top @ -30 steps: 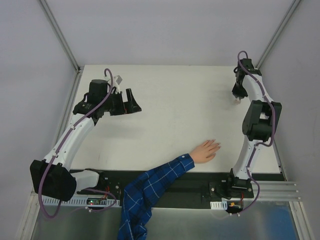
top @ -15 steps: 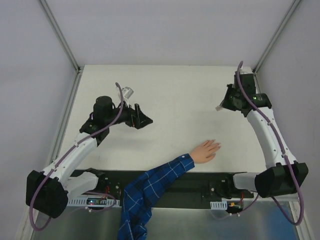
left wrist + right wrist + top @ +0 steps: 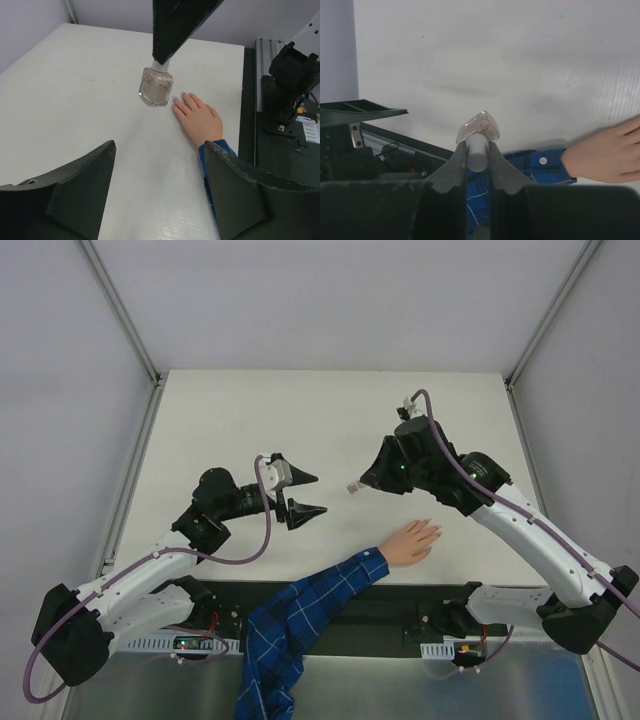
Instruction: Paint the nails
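Both arms have swung in from the tabletop's (image 3: 330, 410) far corners toward its middle. The right gripper (image 3: 477, 155) clamps the white cap of one nail polish bottle (image 3: 156, 87); the left gripper (image 3: 298, 495), empty, narrows from wide, likely to grip it. One hand (image 3: 410, 542) lies near the front edge, nails visible, unpainted.

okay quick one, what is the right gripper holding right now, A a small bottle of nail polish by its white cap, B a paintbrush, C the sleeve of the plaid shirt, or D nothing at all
A: the right wrist view shows the right gripper shut on the white cap of a small clear nail polish bottle, held in the air above the table.
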